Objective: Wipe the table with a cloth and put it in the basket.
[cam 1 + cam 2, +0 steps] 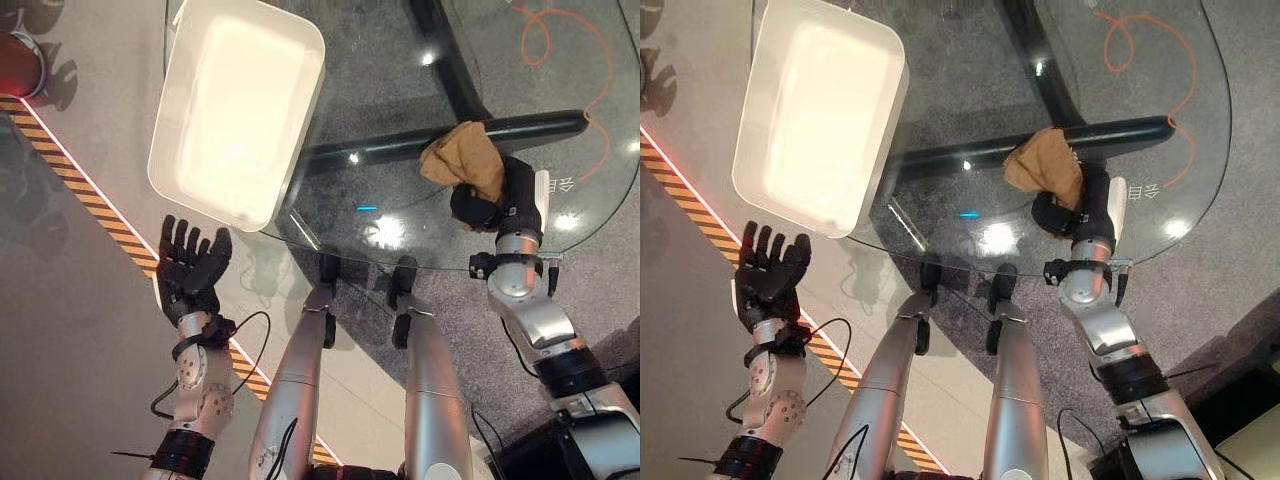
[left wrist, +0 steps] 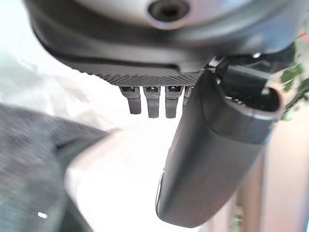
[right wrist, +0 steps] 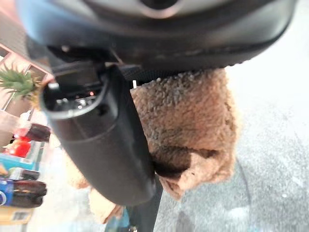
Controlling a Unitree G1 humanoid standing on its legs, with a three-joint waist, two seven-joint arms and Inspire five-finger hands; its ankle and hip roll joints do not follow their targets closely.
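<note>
High above the glass bench (image 1: 400, 215), near its front edge, the right hand (image 1: 487, 205) was curled round a bunched tan cloth (image 1: 463, 158), thumb clamped over it in the right wrist view. The white basket (image 1: 236, 110) lay well apart toward the robot's left, overhanging the bench's left edge, so the cloth would need to cross leftward. The left hand (image 1: 188, 268) hung off the bench just beside the basket's near corner, fingers spread, holding nothing.
</note>
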